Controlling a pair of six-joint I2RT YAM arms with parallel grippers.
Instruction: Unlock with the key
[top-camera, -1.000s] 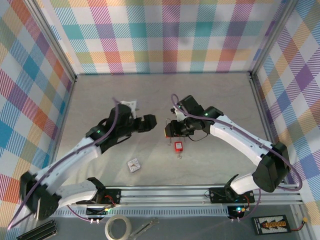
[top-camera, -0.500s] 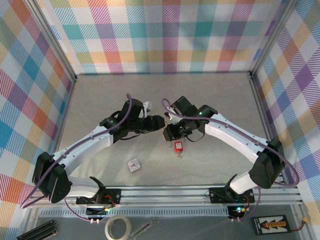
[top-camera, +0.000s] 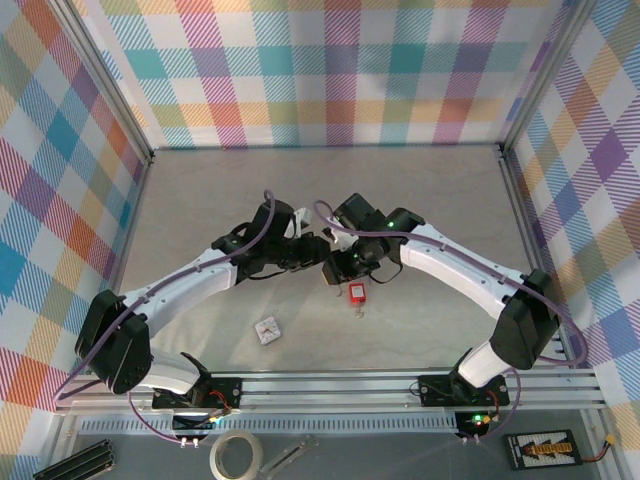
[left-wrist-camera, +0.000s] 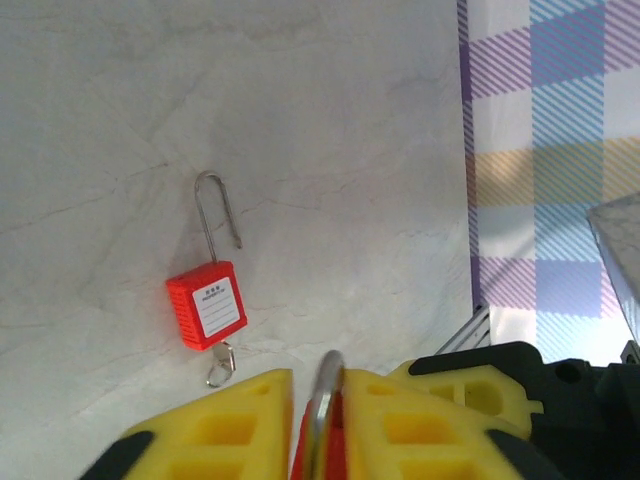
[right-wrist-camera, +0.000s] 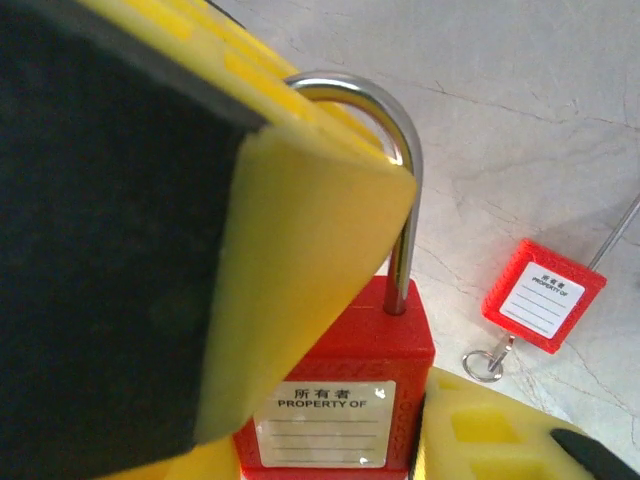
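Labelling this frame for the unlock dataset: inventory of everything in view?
held padlock: 1, red, in right gripper
loose padlock: 1, red, on table, shackle open, key ring at base
metal loop: 1, silver, between left gripper fingers
square piece: 1, whitish, table, near side
tape roll: 1, whitish, before the rail
black box: 1, orange label, bottom right
arms: 2, white-black, left arm and right arm, tips together mid-table
grippers: 2, yellow fingers, at the arm tips

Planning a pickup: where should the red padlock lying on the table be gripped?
Take the padlock by its red body, claw across the side edges, probably from straight above: it lies flat, and the thin shackle and key ring at either end give poor purchase.
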